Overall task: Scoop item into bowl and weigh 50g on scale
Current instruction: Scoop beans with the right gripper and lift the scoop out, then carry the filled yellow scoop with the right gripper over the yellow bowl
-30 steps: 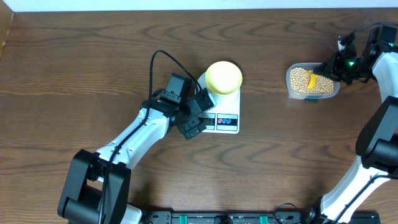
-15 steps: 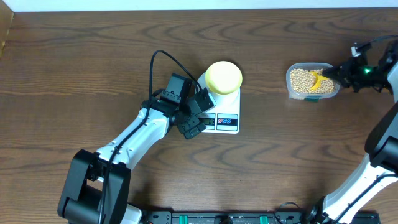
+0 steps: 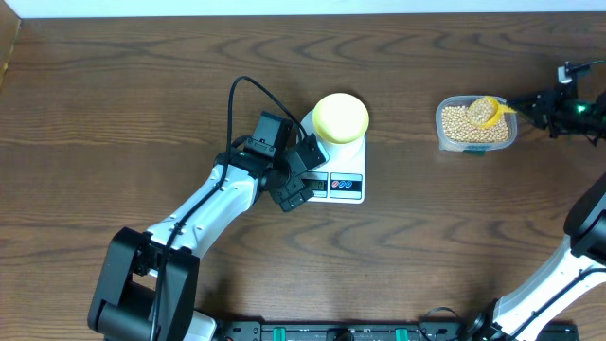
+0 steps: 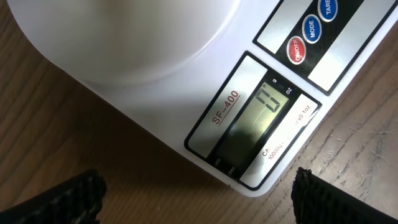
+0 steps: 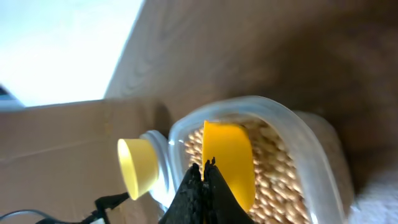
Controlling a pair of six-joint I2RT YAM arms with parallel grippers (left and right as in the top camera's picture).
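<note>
The pale yellow bowl (image 3: 341, 117) stands on the white scale (image 3: 348, 186), whose display (image 4: 255, 118) reads zero. At the scale's front left corner my left gripper (image 3: 308, 177) is open, its fingertips (image 4: 56, 199) either side of that corner and holding nothing. At the right, a clear tub (image 3: 511, 133) holds the tan beans (image 3: 461, 125). My right gripper (image 3: 518, 102) is shut on the handle of a yellow scoop (image 3: 487, 110), which hangs over the tub with beans in it. From the right wrist I see the scoop (image 5: 230, 155) above the beans (image 5: 280, 180), and the bowl (image 5: 138, 167) beyond.
A black cable (image 3: 256, 90) loops from the left arm just left of the scale. A cardboard edge (image 3: 9, 47) stands at the table's far left. Bare brown wood lies between the scale and the tub.
My right arm has drawn back to the right, and the scoop has come up out of the beans with a load in it. The left arm has not moved.
</note>
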